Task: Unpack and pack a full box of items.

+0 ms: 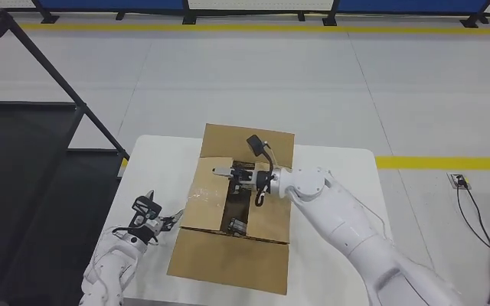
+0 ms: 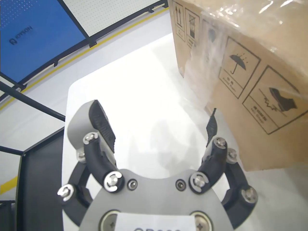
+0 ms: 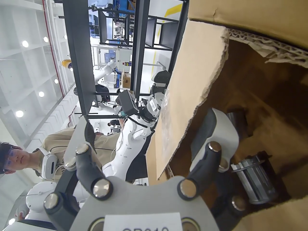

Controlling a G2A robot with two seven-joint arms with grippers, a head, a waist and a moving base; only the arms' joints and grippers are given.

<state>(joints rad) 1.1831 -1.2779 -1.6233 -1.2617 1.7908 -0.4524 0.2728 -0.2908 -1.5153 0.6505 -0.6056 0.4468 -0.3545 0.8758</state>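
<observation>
- The right hand [image 3: 154, 131] stood at the mouth of the box [image 2: 284, 145], its fingers apart and astride a flap [image 3: 192, 78], one finger outside and one down in the opening; it gripped nothing that I could see
- The left hand [image 2: 155, 111] sat low over the counter [image 2: 144, 73] just beside the box's printed side wall, fingers apart and empty
- The box stood on the counter with its flaps spread, the goods inside and, by my judgement, the unpacking hardly begun
- Biggest risk: the whole box could slide or tip if the right hand pulled on the flap, because nothing braced it; the left hand was near the wall but not against it
- Next: the straddled flap, on the left arm's side, already had a ragged edge; closing on it and hauling could tear it further or fold it into the opening, over the goods
- Clear tape [image 2: 202, 78] hung loose and crinkled down the side wall and over the top edge; it looked likely to catch a finger, or to cling to something lifted out
- Smallest: a metal cylinder [image 3: 257, 181] lay deep in the dark bottom, close beside the inner finger; it looked grooved but round, so I would expect it to roll or slip from a shallow pinch, and the inner finger could knock it while working the flap
- How many other goods lay below I could not tell
</observation>
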